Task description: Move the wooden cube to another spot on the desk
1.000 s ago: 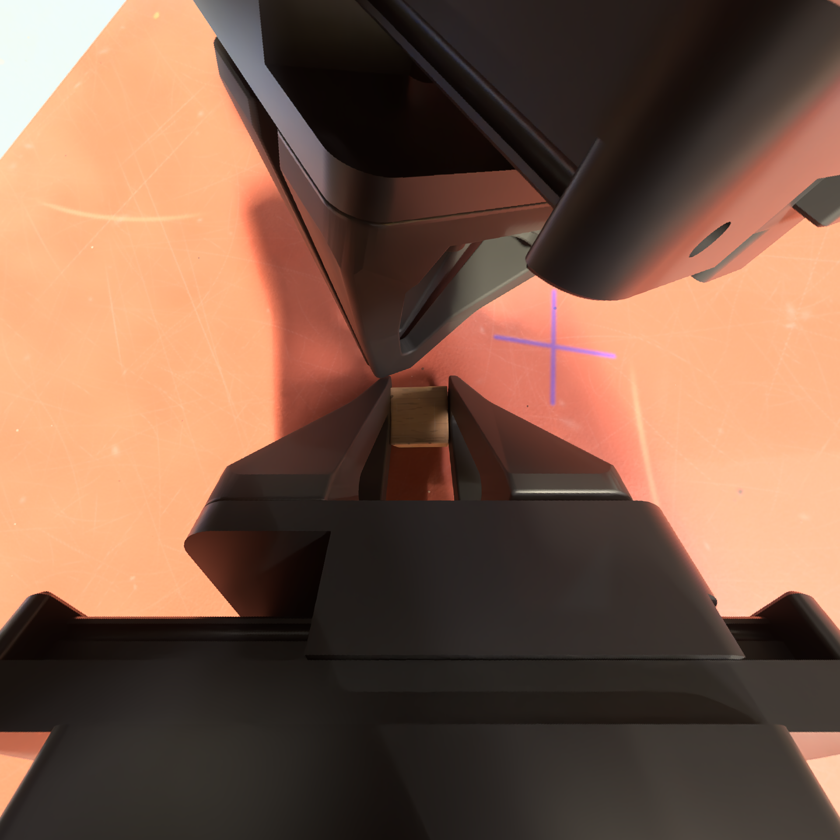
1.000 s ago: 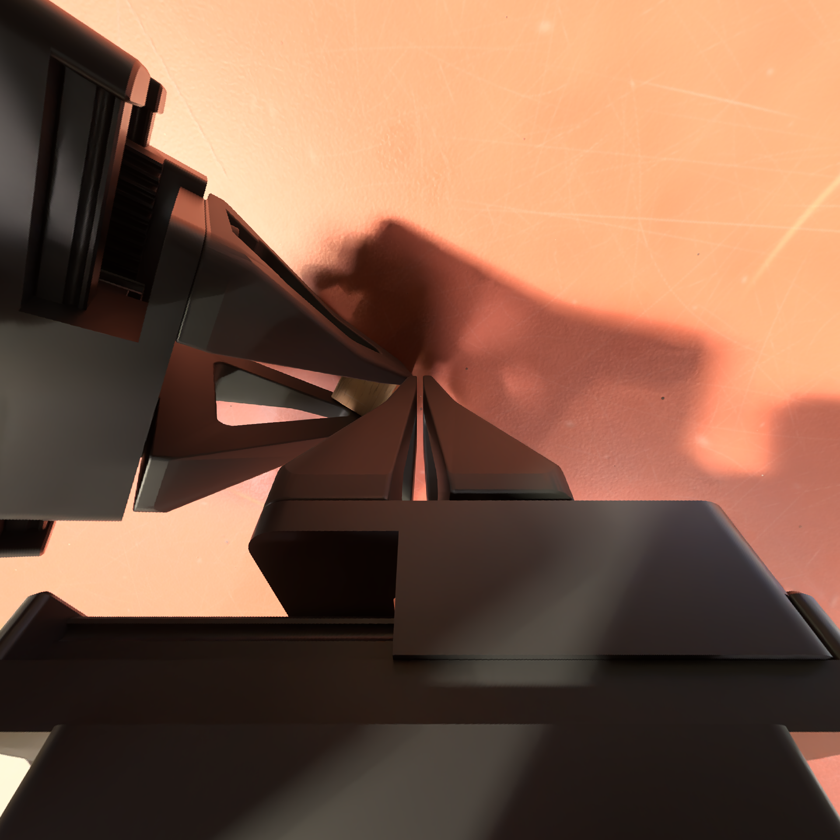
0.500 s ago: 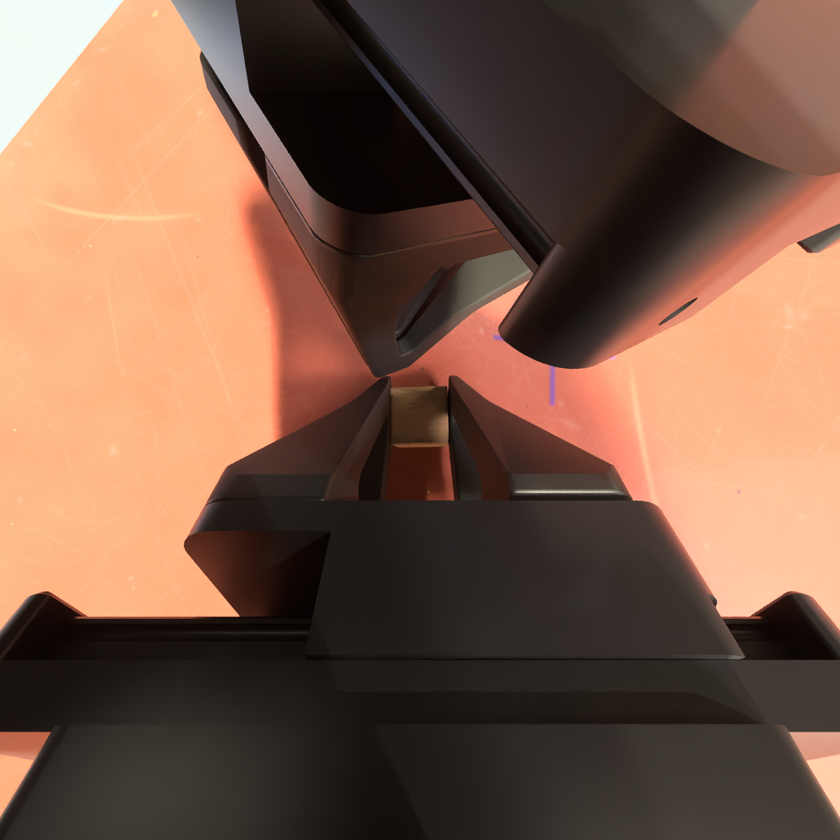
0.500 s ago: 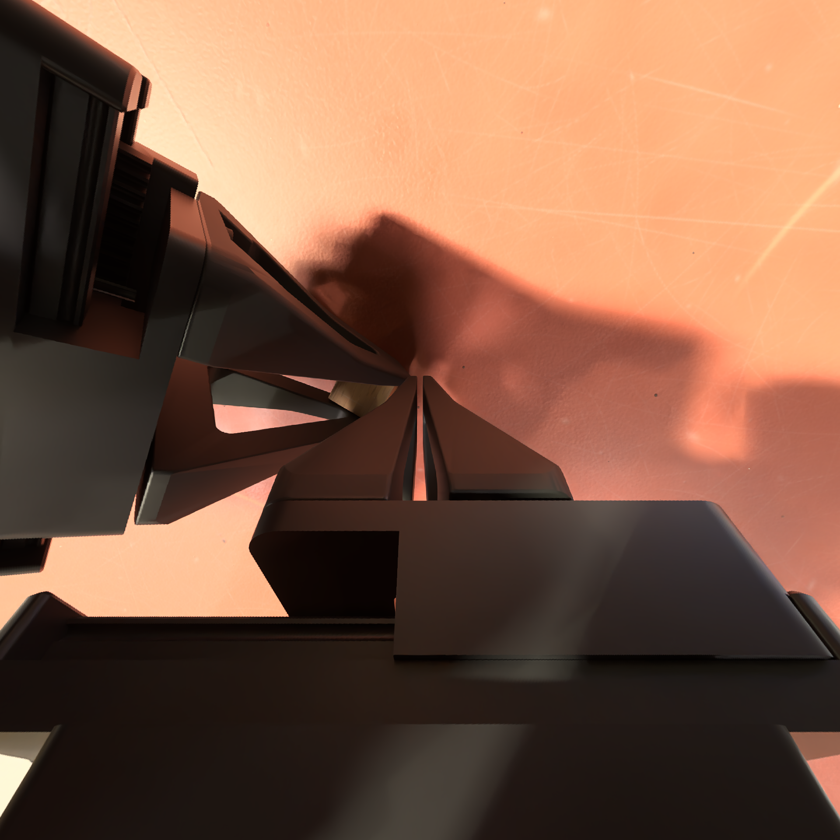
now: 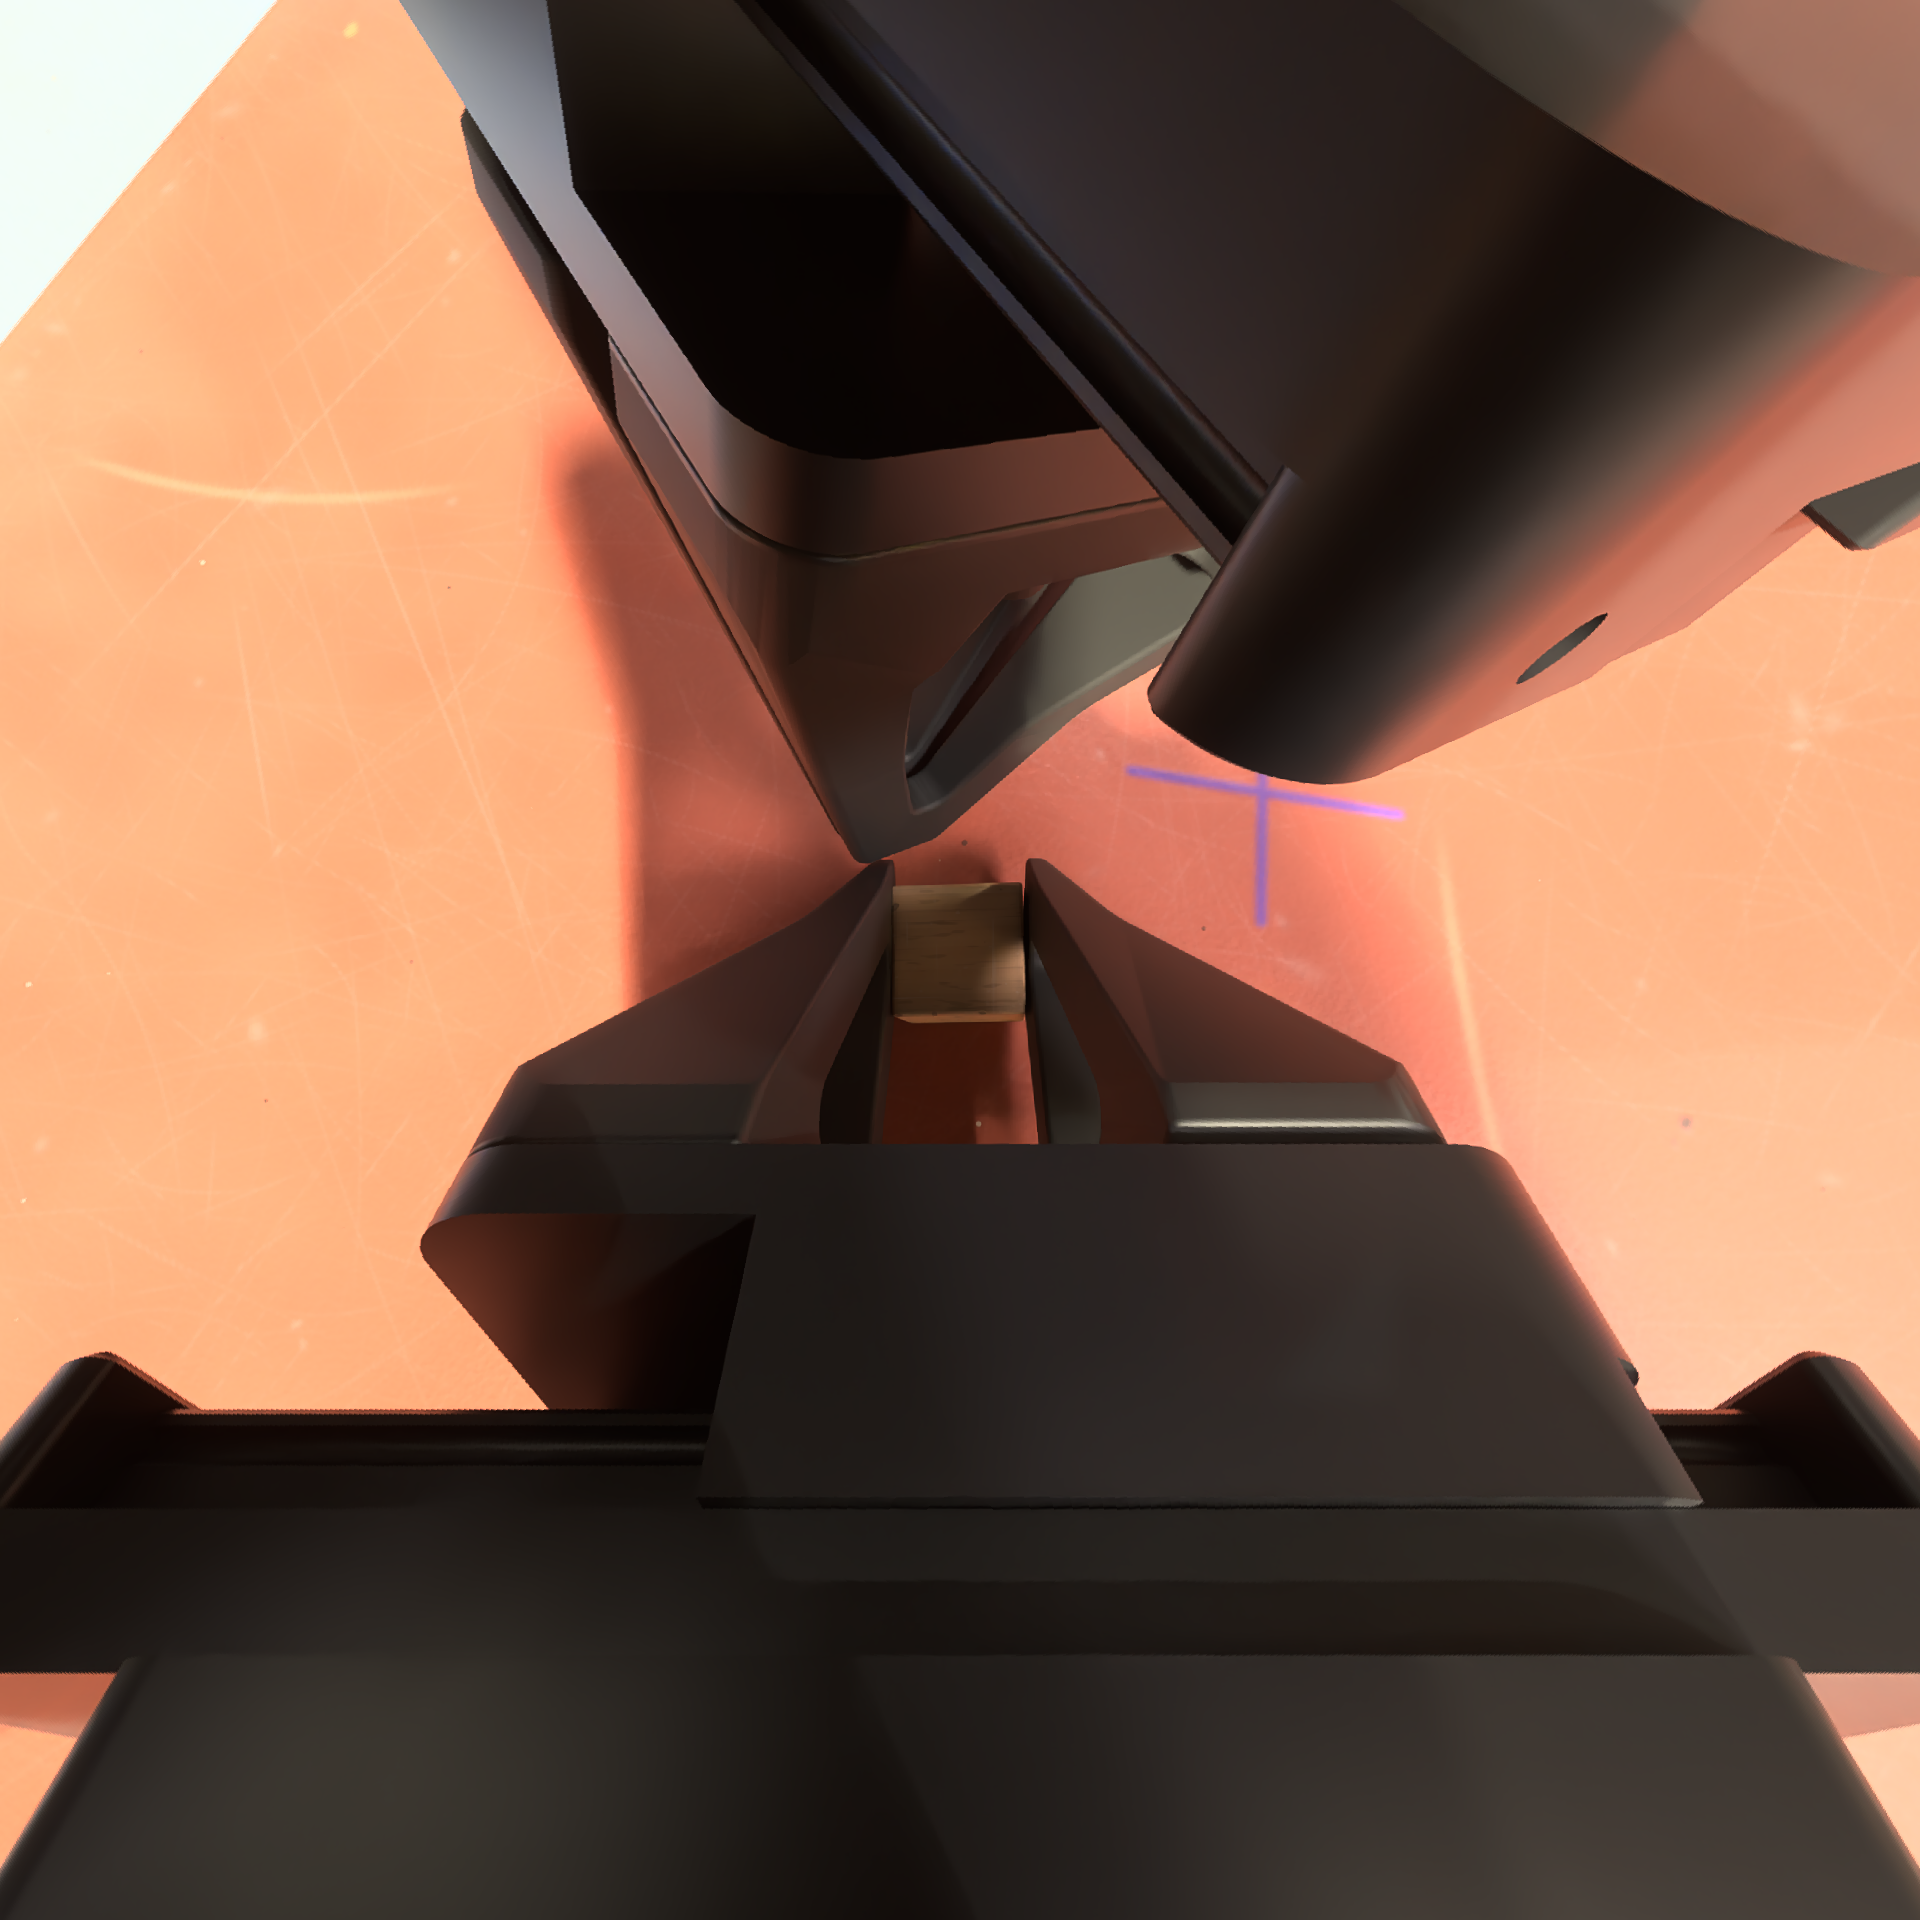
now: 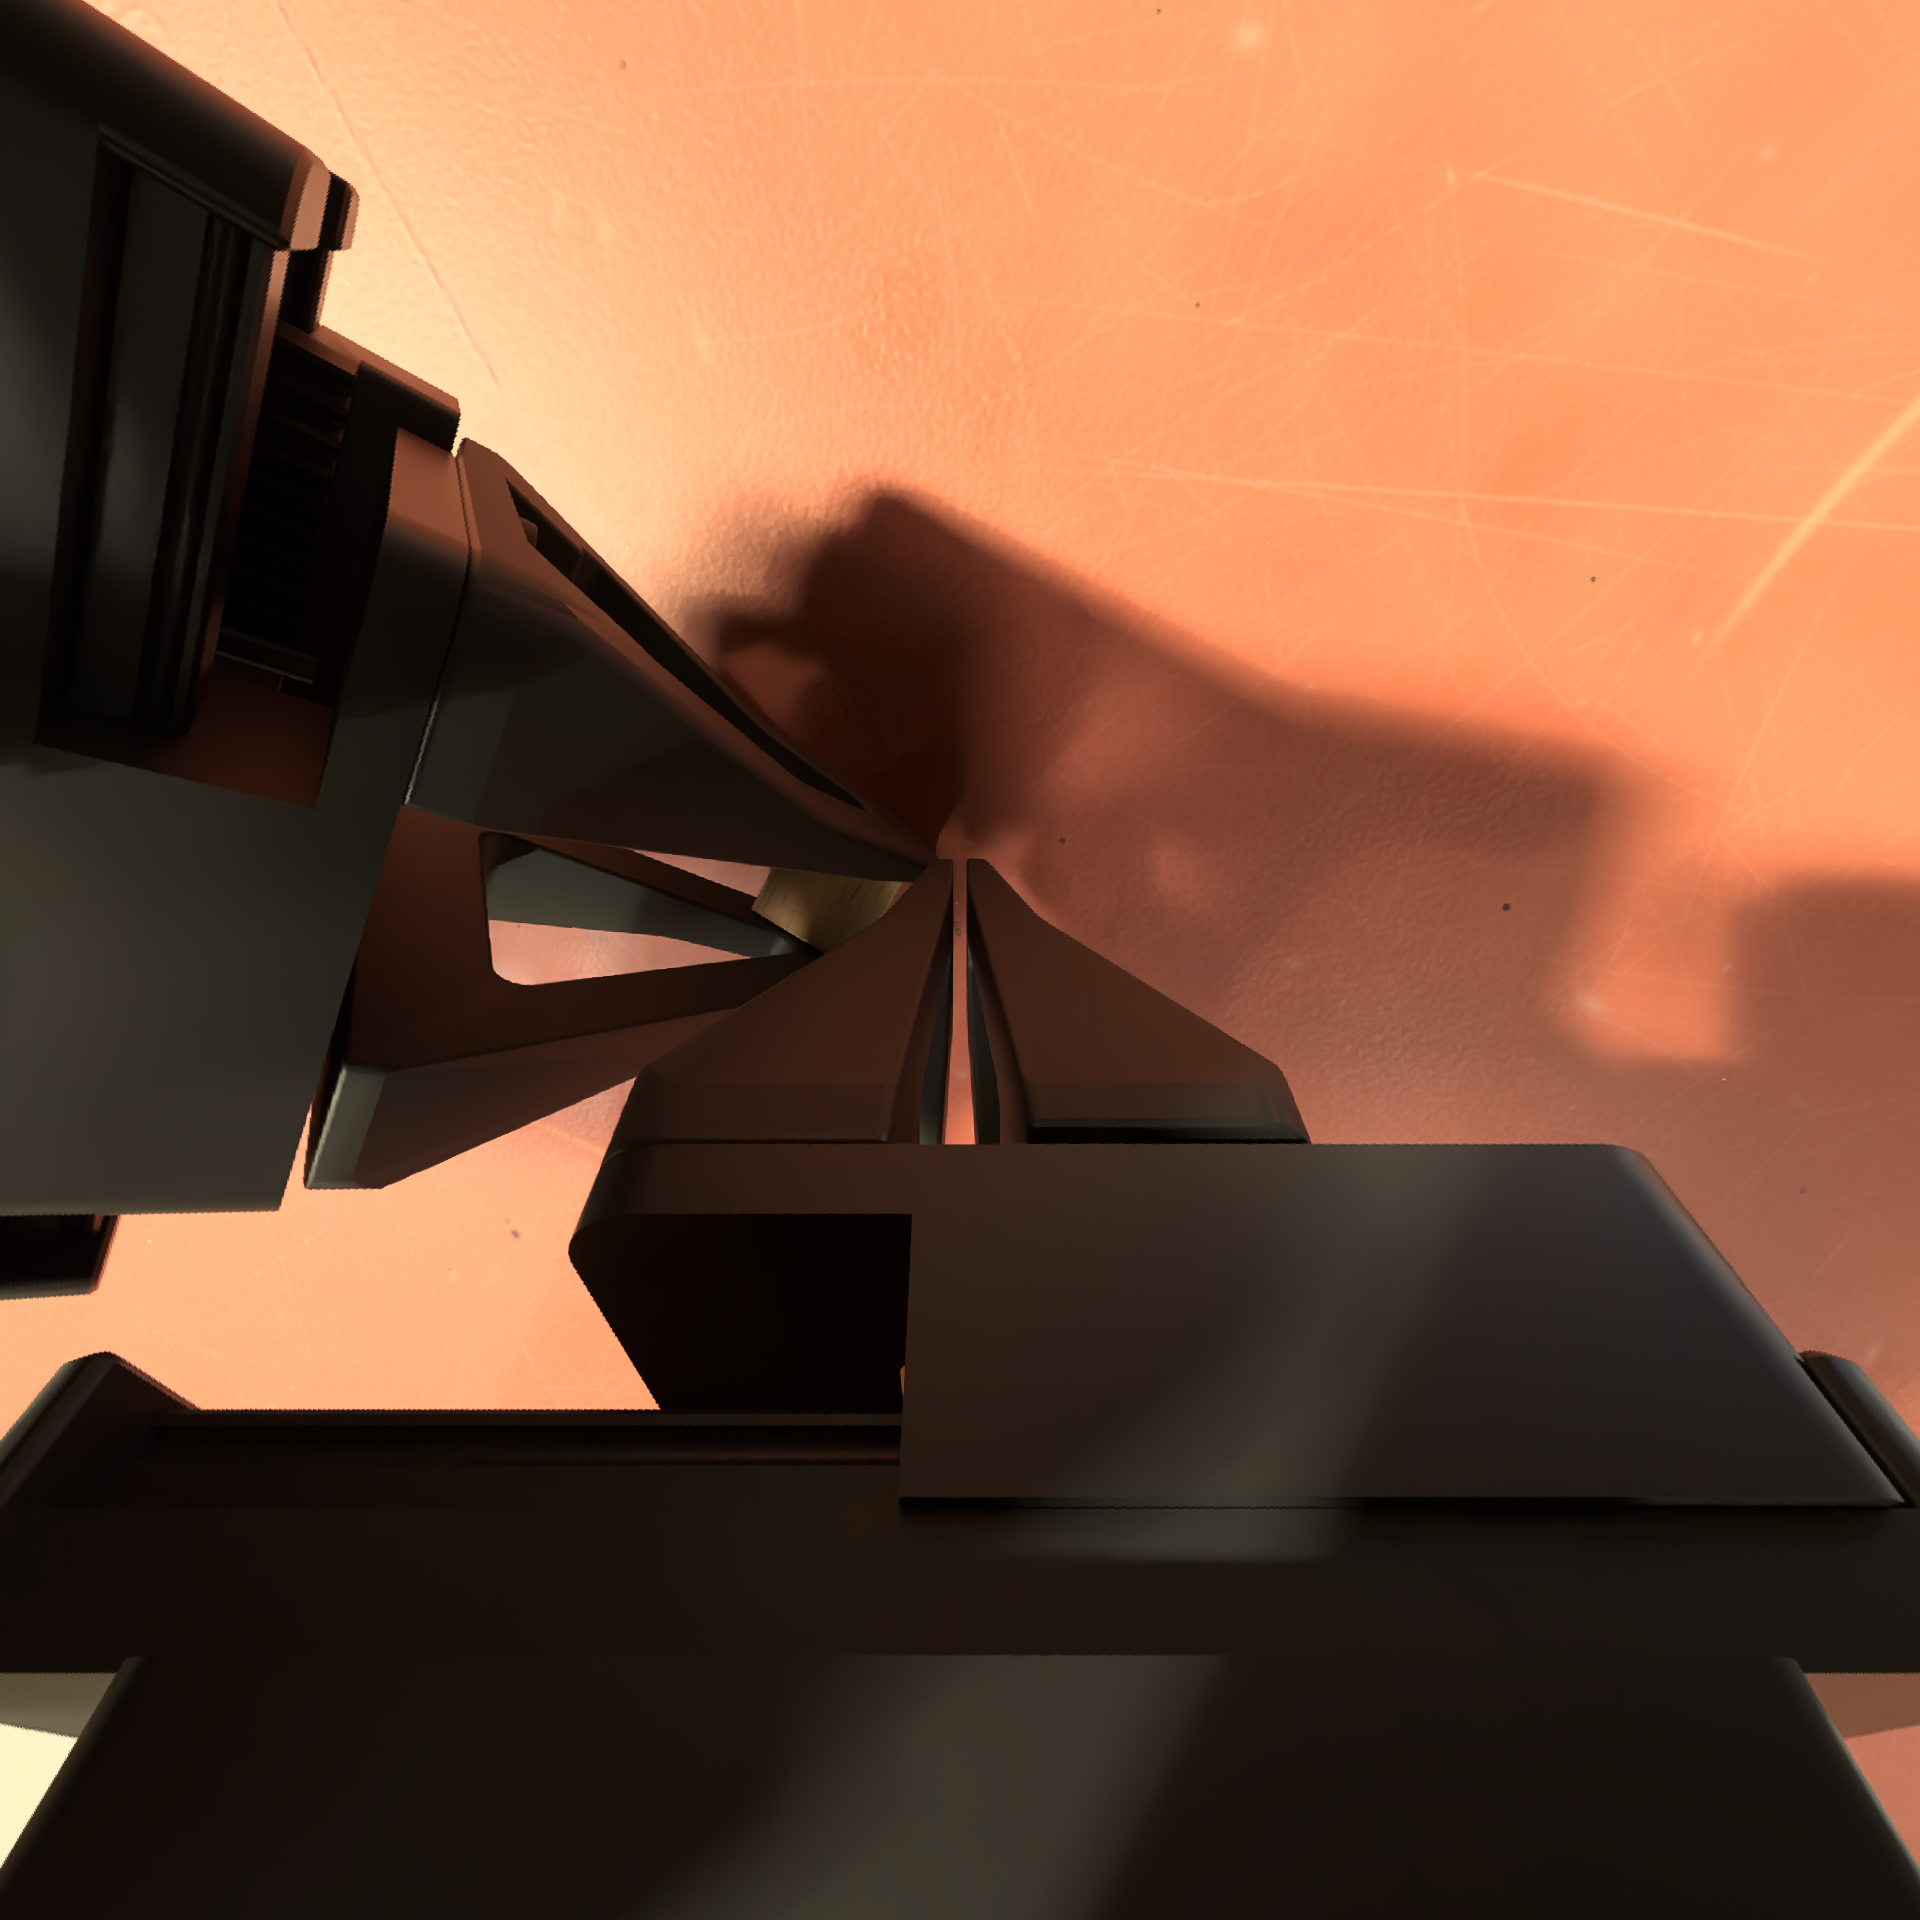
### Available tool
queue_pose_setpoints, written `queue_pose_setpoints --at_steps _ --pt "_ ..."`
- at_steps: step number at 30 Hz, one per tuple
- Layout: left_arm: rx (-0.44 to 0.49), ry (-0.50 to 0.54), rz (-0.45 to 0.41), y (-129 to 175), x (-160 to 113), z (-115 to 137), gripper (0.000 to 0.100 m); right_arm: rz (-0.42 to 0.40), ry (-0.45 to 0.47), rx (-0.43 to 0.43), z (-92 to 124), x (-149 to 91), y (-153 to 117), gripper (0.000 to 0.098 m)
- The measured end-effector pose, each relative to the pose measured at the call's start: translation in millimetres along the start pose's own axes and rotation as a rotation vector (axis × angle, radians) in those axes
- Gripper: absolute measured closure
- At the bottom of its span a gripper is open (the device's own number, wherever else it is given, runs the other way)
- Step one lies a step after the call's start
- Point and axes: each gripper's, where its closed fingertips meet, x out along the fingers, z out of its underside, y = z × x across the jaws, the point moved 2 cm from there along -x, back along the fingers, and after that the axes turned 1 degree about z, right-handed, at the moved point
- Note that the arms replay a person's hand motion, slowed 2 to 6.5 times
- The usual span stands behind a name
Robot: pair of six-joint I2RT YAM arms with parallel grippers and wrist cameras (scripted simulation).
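The small wooden cube (image 5: 958, 951) sits between the two fingers of my left gripper (image 5: 958, 875), which is shut on it just above the orange desk (image 5: 312, 831). My right gripper (image 6: 958, 868) is shut and empty. Its tips point down at the desk right beside the left gripper's tips. In the left wrist view the right gripper (image 5: 883, 748) comes down from above and its tip nearly touches my left finger. In the right wrist view the cube (image 6: 826, 902) shows partly, held in the left gripper (image 6: 623, 831) that reaches in from the left.
A thin purple cross (image 5: 1262, 831) is marked on the desk to the right of the cube, partly covered by the right arm's body (image 5: 1455, 520). The desk's edge shows at the top left corner (image 5: 135, 197). Dark arm shadows lie on the desk (image 6: 1143, 727).
The right arm's body swung over the purple cross half a second ago and has drawn back, uncovering most of it. The cube stays gripped in the left gripper.
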Motion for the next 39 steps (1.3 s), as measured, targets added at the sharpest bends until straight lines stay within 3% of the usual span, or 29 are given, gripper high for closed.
queue_pose_setpoints --at_steps 39 --pt "-0.005 0.001 0.006 0.2 0.2 -0.1 0.079 0.019 -0.029 -0.024 -0.3 -0.3 0.0 0.0957"
